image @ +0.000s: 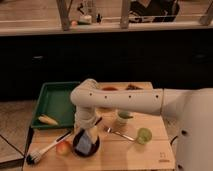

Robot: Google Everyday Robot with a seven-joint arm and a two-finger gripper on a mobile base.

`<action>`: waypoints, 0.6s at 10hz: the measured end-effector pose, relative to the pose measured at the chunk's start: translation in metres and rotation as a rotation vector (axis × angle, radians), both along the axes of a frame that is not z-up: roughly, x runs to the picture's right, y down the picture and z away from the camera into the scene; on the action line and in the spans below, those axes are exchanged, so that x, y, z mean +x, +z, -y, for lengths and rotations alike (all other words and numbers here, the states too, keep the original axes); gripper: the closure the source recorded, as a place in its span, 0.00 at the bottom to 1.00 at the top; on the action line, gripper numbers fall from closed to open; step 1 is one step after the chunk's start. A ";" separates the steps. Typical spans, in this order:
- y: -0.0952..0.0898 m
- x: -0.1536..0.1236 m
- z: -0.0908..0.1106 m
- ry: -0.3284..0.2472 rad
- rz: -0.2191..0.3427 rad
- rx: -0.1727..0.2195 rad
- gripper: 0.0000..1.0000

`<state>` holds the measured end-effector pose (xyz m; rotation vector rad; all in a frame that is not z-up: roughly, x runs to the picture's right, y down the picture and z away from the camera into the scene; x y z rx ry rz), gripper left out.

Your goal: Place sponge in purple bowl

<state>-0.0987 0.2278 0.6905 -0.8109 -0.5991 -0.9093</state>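
End effector (88,131), sponge (85,143) over purple bowl (96,148)

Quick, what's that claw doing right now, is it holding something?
Gripper: down at the purple bowl, where the sponge sits; open or closed cannot be told.

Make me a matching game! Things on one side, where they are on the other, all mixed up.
1. light blue rectangular sponge
2. small yellow food piece
3. round reddish apple
4. robot gripper

A. in the green plastic tray
B. in the dark purple round bowl
C. directly over that bowl
D. between the white-handled brush and the bowl

Pairs: 1-B, 2-A, 3-D, 4-C
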 end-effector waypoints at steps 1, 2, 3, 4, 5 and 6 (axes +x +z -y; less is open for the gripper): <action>0.000 -0.001 0.000 -0.004 0.000 0.000 0.20; 0.000 -0.002 0.000 -0.007 0.001 0.000 0.20; 0.000 -0.002 0.000 -0.009 0.001 0.000 0.20; -0.001 -0.001 0.000 -0.010 0.001 0.001 0.20; -0.001 0.001 0.000 -0.013 0.005 0.004 0.20; -0.002 0.003 0.000 -0.013 0.005 0.007 0.20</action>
